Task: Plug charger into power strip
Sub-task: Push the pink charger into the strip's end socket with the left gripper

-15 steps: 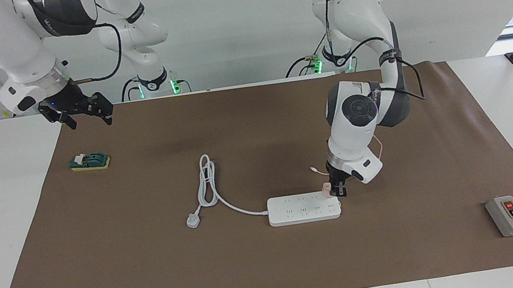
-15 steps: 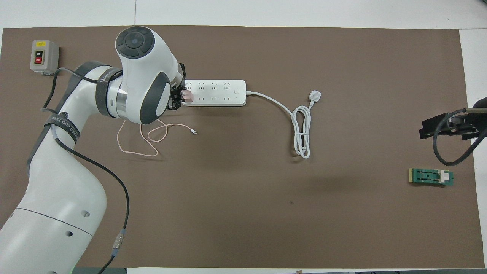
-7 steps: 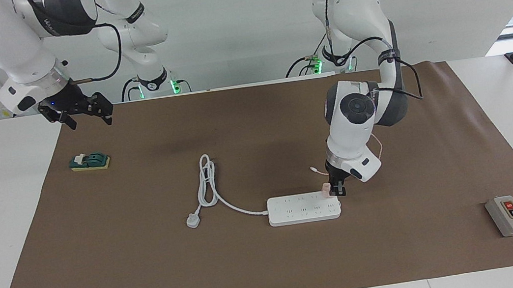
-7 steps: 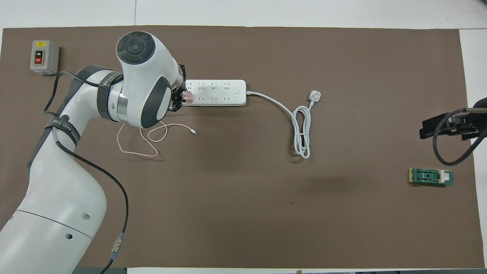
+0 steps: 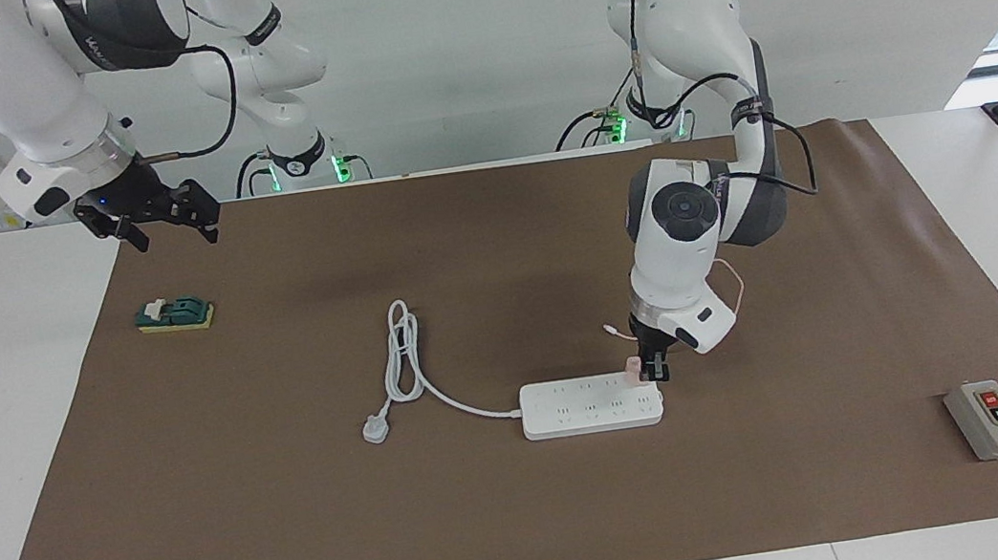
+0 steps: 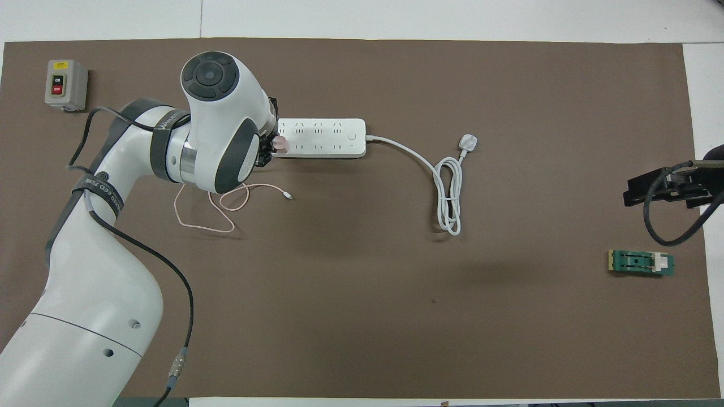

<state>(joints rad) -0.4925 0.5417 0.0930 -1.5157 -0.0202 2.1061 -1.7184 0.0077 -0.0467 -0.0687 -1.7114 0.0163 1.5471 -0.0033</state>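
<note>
Down at the flat white power strip [image 5: 591,404], left hand [image 5: 653,371] grips the pink cube charger [image 5: 634,368].

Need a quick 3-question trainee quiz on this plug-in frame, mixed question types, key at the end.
1. True or false: the left end effector is shut on the charger at the end of the power strip toward the left arm's end of the table.
2. Where does the right end effector wait? A) over the mat's edge near the green block B) over the grey switch box C) over the white plug
3. Fill in: the charger's pink cable lies on the mat, ______ to the robots than the strip.

Key: 1 true; 2 A; 3 nearer
</note>
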